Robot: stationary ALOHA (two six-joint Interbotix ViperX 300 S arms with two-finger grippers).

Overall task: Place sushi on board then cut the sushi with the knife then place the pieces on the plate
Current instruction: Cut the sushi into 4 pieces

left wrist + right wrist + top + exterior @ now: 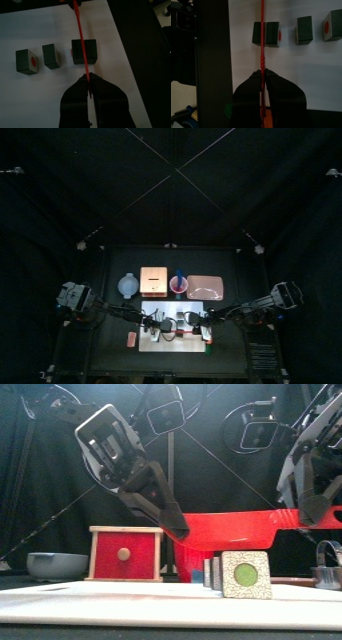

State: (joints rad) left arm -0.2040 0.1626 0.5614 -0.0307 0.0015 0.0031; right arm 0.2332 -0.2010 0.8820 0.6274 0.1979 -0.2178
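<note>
While my left tool (85, 76) and right tool (262, 72) both clamp the red knife (234, 530), it hangs above one sushi piece (93, 52) on the white board (40, 30)

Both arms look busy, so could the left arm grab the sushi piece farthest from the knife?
Probably not yet: the left pincer is shut on the red knife and must let go first. The sushi piece itself lies uncovered on the white board.

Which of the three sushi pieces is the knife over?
The widest block, at one end of the row: the red knife crosses it. The middle slice and the other end piece lie clear of the blade.
</note>
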